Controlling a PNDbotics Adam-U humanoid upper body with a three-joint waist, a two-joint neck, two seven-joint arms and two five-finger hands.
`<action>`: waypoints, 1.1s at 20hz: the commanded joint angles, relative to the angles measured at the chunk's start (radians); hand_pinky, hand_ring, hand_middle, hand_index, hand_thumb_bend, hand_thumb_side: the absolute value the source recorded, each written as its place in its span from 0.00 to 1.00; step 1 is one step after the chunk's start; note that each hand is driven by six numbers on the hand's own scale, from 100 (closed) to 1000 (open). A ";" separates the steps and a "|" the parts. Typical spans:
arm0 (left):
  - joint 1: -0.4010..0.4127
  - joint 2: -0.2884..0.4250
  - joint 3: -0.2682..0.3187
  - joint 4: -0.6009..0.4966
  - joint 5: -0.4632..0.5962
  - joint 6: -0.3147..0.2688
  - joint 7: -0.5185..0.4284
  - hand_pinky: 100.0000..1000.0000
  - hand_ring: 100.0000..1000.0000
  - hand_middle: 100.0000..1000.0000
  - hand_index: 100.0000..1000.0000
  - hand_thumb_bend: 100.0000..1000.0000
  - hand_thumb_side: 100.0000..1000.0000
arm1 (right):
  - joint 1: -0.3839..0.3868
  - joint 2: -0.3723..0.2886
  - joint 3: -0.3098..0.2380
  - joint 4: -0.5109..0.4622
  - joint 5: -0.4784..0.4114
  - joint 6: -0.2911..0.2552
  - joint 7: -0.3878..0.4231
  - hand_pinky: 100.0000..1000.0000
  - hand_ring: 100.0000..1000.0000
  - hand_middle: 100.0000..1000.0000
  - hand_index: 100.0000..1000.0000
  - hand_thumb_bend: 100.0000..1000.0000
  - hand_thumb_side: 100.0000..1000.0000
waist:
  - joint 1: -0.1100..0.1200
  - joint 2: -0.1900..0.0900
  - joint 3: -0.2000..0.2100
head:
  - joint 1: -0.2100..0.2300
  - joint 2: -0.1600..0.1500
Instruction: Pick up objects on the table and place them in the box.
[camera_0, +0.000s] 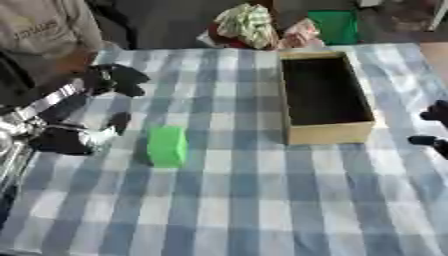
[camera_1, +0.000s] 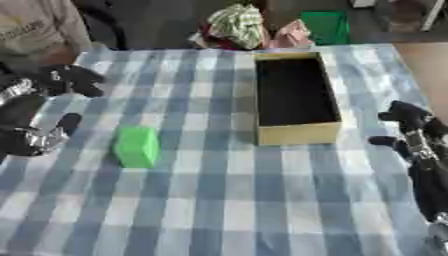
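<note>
A green block (camera_0: 166, 146) lies on the checked tablecloth, left of the middle. To its right stands a long cardboard box (camera_0: 325, 134) with a dark inside and nothing visible in it. My left hand (camera_0: 103, 82) hovers open to the left of the block, fingers spread toward the far side and thumb (camera_0: 115, 123) nearest the block, not touching it. My right hand (camera_1: 409, 119) hovers open at the table's right edge, just right of the box's near corner, holding nothing.
The blue and white checked table (camera_0: 245, 210) runs wide toward me. Beyond its far edge lie a striped cloth bundle (camera_0: 247, 24), something pink and a green container (camera_0: 334, 26). A person sits at the far left corner.
</note>
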 joint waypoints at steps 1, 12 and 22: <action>-0.029 0.113 -0.005 0.027 -0.057 -0.059 -0.042 0.78 0.78 0.82 0.88 0.47 0.30 | -0.006 -0.018 -0.005 -0.010 0.005 0.001 0.001 0.60 1.00 0.64 0.80 0.00 0.56 | -0.001 -0.017 -0.002 | -0.003 -0.011; -0.131 0.159 -0.104 0.277 -0.237 -0.234 0.000 0.75 0.76 0.81 0.88 0.44 0.36 | -0.003 -0.019 0.000 -0.009 0.003 0.001 0.007 0.60 1.00 0.64 0.80 0.00 0.55 | -0.002 -0.025 -0.007 | -0.002 -0.012; -0.222 0.097 -0.219 0.452 -0.406 -0.249 0.128 0.75 0.76 0.81 0.88 0.41 0.38 | -0.002 -0.019 0.003 -0.009 0.002 0.000 0.011 0.60 1.00 0.64 0.80 0.00 0.55 | -0.006 -0.027 -0.013 | 0.004 -0.011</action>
